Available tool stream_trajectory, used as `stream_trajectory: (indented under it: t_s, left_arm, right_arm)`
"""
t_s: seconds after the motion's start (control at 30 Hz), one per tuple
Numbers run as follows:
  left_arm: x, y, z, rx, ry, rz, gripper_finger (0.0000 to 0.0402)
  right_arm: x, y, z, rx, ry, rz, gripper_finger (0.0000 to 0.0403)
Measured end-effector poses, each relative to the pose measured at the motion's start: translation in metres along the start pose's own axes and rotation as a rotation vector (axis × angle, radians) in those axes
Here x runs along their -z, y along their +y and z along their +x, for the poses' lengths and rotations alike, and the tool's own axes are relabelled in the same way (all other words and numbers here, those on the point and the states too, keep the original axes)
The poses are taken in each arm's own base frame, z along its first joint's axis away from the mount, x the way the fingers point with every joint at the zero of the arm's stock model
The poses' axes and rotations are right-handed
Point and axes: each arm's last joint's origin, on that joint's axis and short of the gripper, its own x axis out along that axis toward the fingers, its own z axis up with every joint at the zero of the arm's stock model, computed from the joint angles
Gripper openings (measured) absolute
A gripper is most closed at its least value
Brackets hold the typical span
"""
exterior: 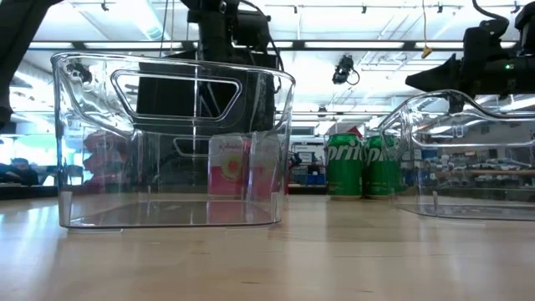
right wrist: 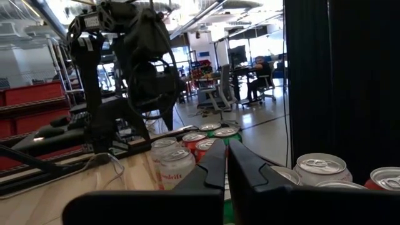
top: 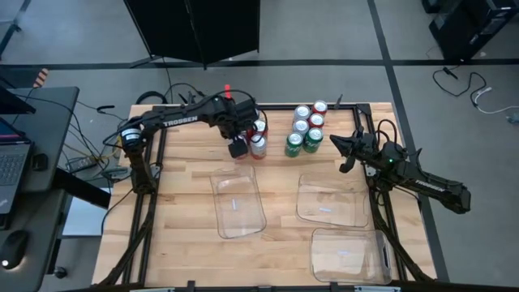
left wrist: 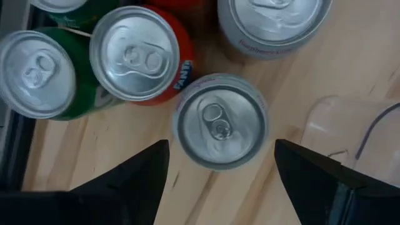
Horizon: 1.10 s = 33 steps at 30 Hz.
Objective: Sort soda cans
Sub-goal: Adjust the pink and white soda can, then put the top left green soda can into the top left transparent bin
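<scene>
The left claw (left wrist: 219,181) hangs above the far part of the wooden worktop (top: 186,186), pointing straight down, its two dark fingers (left wrist: 134,178) spread wide with nothing between them yet. Directly under it, and centred in the gap, stands a small silver-grey cylindrical soda can (left wrist: 220,122) with a bright pull-tab top. Its long axis is upright, in line with the claw's approach, so the fingers stand on either side of the round wall. In my judgement the coming move is a plain descent and squeeze; no turning of the wrist seems needed.

The can has close neighbours. A red soda can (left wrist: 140,56) with a silver top sits just beside it, nearly touching its rim, and a green soda can (left wrist: 40,75) stands beyond that. Another silver-grey can (left wrist: 275,25) lies near on the other side. The finger nearer the red can has the tighter passage and might nudge it on the way down.

From above, this cluster sits at the left arm's end, with a second group of green and red cans (top: 306,130) well apart toward the right. A clear rectangular plastic tray (top: 238,203) lies near the claw, toward the worktop's near edge; two more clear trays (top: 332,199) lie to the right.

The right claw (right wrist: 225,164) waits by the right edge of the worktop, fingers pressed together and empty; the left arm is plainly the nearer one.
</scene>
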Motion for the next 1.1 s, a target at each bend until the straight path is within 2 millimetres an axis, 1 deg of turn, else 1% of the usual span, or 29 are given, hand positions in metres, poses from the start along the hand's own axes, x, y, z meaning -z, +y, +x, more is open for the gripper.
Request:
stream_trajectory:
  t_s: [0.17,0.27,0.43,0.53,0.67,0.8,0.9,1.0,1.1]
  left_arm:
    - [-0.003,0.005,0.012,0.014,0.033,-0.015,0.0294]
    - [-0.004,0.006,0.015,0.041,0.04,-0.02,0.0294]
    - [-0.006,0.006,0.017,0.046,0.033,0.01,0.0294]
    - [-0.005,0.006,0.017,0.08,0.037,0.03,0.0294]
    - [-0.003,0.006,0.016,0.068,0.06,0.053,0.0294]
    - [0.0,0.008,0.008,0.023,0.1,0.057,0.0292]
    - [-0.002,0.009,-0.004,0.018,0.096,0.05,0.0283]
    - [-0.005,0.01,-0.013,0.008,0.071,0.031,0.0267]
    - [-0.007,0.01,-0.018,0.004,0.051,-0.001,0.0245]
  right_arm:
    - [0.0,0.0,0.0,-0.016,0.003,0.025,0.0005]
    - [0.0,0.001,0.0,-0.023,0.004,0.025,0.0003]
    - [0.0,0.001,0.0,-0.024,0.004,0.025,0.0003]
    - [0.0,0.001,0.0,-0.024,0.004,0.025,0.0004]
    - [0.0,0.001,0.0,-0.024,0.004,0.024,0.0003]
    - [0.0,0.001,0.0,-0.024,0.004,0.024,0.0001]
    - [0.0,0.001,0.0,-0.024,0.004,0.024,0.0]
    - [0.0,0.001,0.0,-0.025,0.003,0.024,0.0001]
    - [0.0,0.001,0.0,-0.025,0.003,0.025,0.0002]
